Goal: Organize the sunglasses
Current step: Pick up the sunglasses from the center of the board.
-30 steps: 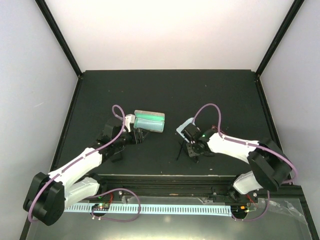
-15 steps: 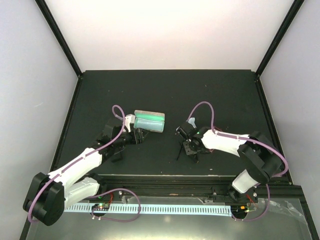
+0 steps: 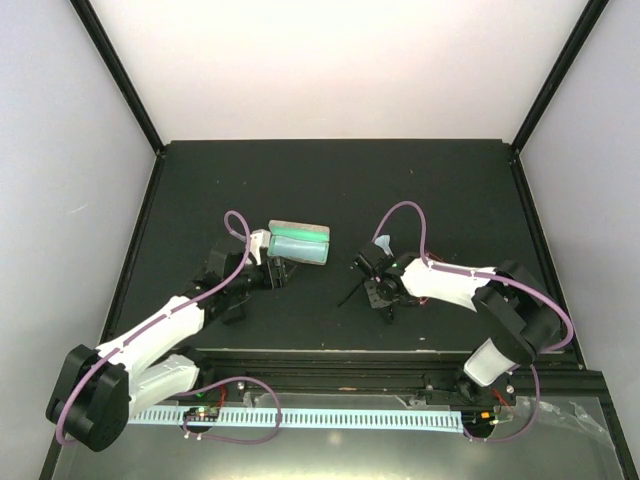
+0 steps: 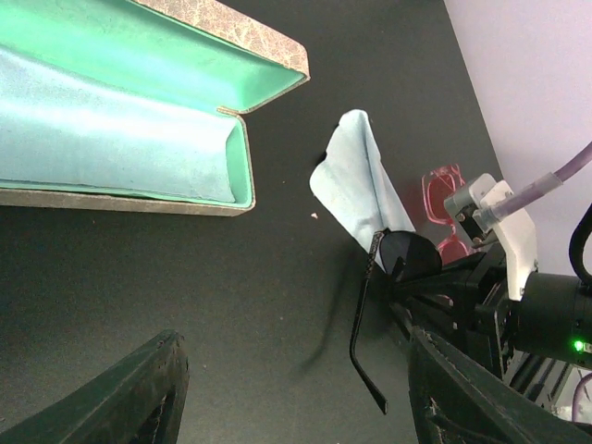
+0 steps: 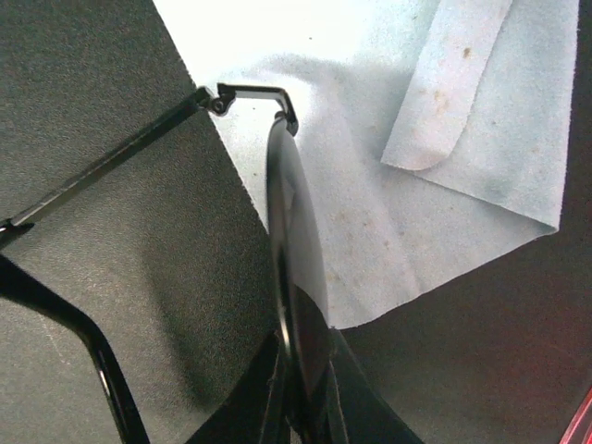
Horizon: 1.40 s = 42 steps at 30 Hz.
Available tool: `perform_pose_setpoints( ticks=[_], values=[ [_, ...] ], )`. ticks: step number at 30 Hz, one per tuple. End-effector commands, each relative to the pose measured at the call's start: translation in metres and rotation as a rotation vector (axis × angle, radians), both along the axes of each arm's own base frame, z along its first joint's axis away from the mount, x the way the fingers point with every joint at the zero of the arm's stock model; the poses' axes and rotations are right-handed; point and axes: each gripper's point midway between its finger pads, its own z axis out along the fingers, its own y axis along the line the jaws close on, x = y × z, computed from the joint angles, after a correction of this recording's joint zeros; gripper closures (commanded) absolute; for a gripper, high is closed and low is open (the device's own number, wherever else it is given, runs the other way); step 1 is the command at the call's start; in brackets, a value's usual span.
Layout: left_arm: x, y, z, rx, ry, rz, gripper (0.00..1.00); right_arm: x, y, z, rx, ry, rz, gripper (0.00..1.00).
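Right claw (image 5: pixel 305 370): jaws pinched tight on one dark lens of the black sunglasses (image 5: pixel 296 240). The lens stands edge-on straight out from the fingertips. One temple (image 5: pixel 111 166) is swung out to the claw's left and casts a shadow on the table (image 4: pixel 231 296).

A light blue cloth (image 5: pixel 416 185) lies beyond the fingertips and to their right, under the far end of the gripped lens.

The red sunglasses (image 4: pixel 442 196) lie near this claw on its right side, by the cloth. Cannot tell whether they touch it.

Left claw (image 4: pixel 296 379): jaws stand wide apart with only bare table between them. An open case (image 4: pixel 129 139) with green lining lies ahead of its fingers, to the left. The black pair sits ahead and to its right, apart from it.
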Motion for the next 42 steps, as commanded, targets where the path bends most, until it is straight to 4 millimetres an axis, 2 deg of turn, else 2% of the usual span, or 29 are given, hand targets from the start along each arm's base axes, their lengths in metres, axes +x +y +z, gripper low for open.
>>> perform_pose_setpoints(
  ticks=[1, 6, 10, 15, 20, 24, 27, 30, 34, 37, 42],
  values=[
    [-0.003, -0.002, 0.008, -0.018, -0.016, -0.007, 0.36, 0.006, 0.011, 0.007, 0.057, -0.036, 0.009, 0.95],
    [-0.003, 0.003, 0.018, -0.037, -0.034, 0.027, 0.36, 0.010, 0.035, 0.031, 0.191, -0.064, 0.054, 0.95],
    [-0.002, 0.010, 0.033, -0.056, -0.073, 0.076, 0.36, 0.017, 0.066, 0.072, 0.378, -0.116, 0.116, 0.95],
    [-0.005, 0.014, 0.064, -0.112, -0.148, 0.092, 0.36, 0.024, 0.105, 0.147, 0.640, -0.210, 0.201, 0.95],
    [-0.009, 0.023, 0.098, -0.183, -0.236, 0.145, 0.36, 0.025, 0.134, 0.230, 0.922, -0.289, 0.233, 0.95],
    [-0.014, 0.031, 0.123, -0.280, -0.336, 0.184, 0.37, 0.012, 0.157, 0.291, 1.228, -0.279, 0.271, 0.94],
    [-0.021, 0.024, 0.144, -0.351, -0.389, 0.129, 0.36, -0.001, 0.172, 0.323, 1.403, -0.217, 0.345, 0.94],
    [-0.032, 0.006, 0.164, -0.417, -0.418, -0.001, 0.36, -0.009, 0.183, 0.339, 1.488, -0.140, 0.393, 0.94],
    [-0.041, -0.012, 0.176, -0.486, -0.394, -0.130, 0.37, -0.015, 0.191, 0.350, 1.546, -0.081, 0.436, 0.93],
    [-0.049, -0.018, 0.188, -0.533, -0.417, -0.194, 0.40, -0.016, 0.193, 0.351, 1.562, -0.056, 0.447, 0.93],
    [-0.054, -0.017, 0.198, -0.556, -0.451, -0.207, 0.40, -0.017, 0.194, 0.348, 1.556, -0.048, 0.455, 0.93]
  ],
)
